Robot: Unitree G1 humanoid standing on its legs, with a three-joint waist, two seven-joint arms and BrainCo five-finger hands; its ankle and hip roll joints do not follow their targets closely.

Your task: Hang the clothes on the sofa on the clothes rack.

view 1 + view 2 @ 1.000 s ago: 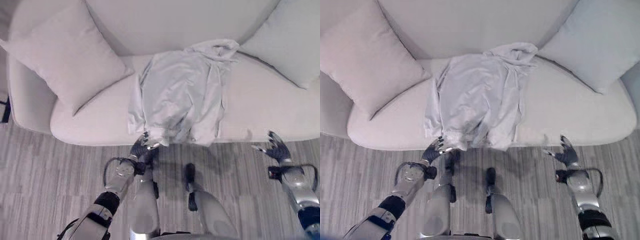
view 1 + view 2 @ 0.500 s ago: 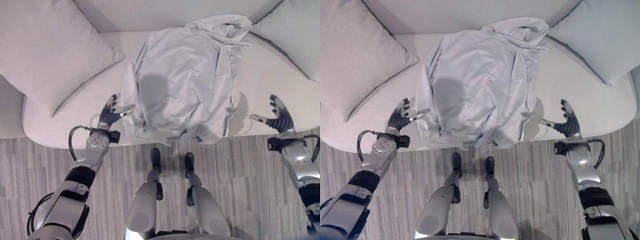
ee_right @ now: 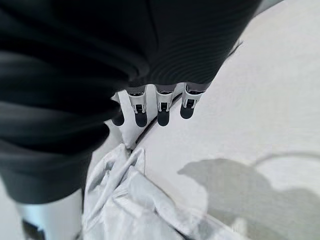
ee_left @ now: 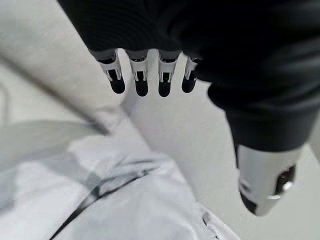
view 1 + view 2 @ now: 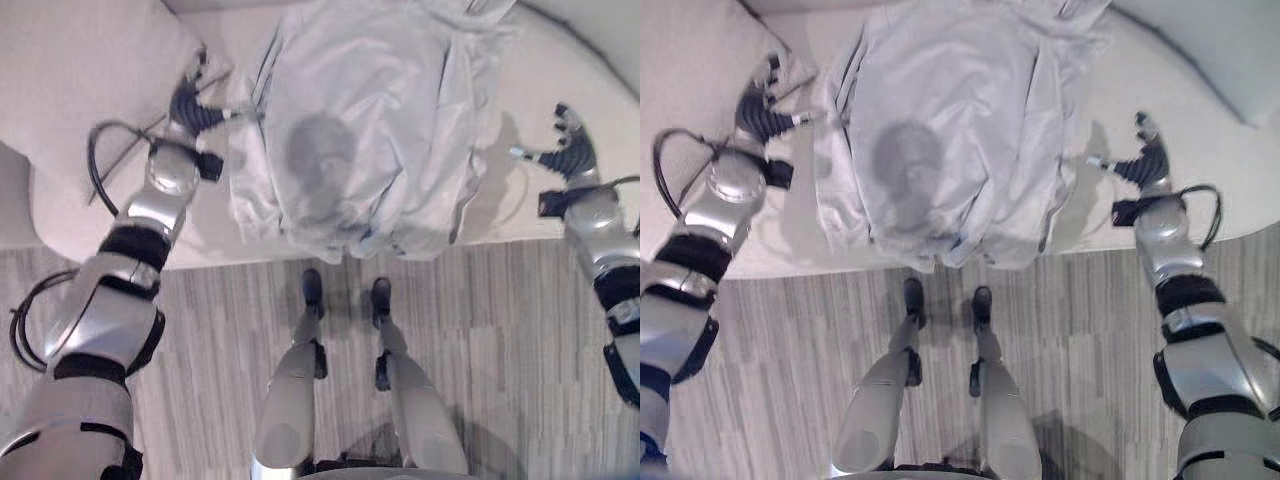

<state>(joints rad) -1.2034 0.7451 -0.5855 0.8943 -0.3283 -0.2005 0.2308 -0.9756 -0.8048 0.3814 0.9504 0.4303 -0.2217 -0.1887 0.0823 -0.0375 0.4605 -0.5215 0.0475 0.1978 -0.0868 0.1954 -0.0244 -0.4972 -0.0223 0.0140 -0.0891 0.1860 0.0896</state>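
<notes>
sofa (image 5: 560, 215): pale, wide seat across the top of both eye views; bare cushion shows either side of the garment.
pillow (image 5: 70, 70): same pale fabric, on the seat at robot's left; left hand hangs just in front of it.
garment (image 5: 370, 120): the task's thing. Light grey top, crumpled, spread over mid seat w/ lower hem draped over the front edge. Not lifted, nothing gripping it.
left hand (image 5: 195, 100): above the seat, just beside the garment's left edge; thumb pointing at the cloth. Wrist view shows fingers (image 4: 141, 82) straight, thumb apart, nothing between them, so spread and empty. Cloth fold lies below, not touched as far as I can tell.
right hand (image 5: 1145, 160): over bare seat near the garment's right edge, small gap between. Fingers straight in its wrist view, thumb out, holding nothing.
step: approach/pre-grasp, hands bracketing the garment, one per side. Pickup not begun; hanging is well off.
next move needs: both hands in + down onto the side edges, pinch enough cloth layers to hold, then lift clear of the seat. Risk, my guess: grabbing only the top layer so the rest sags or slips.
</notes>
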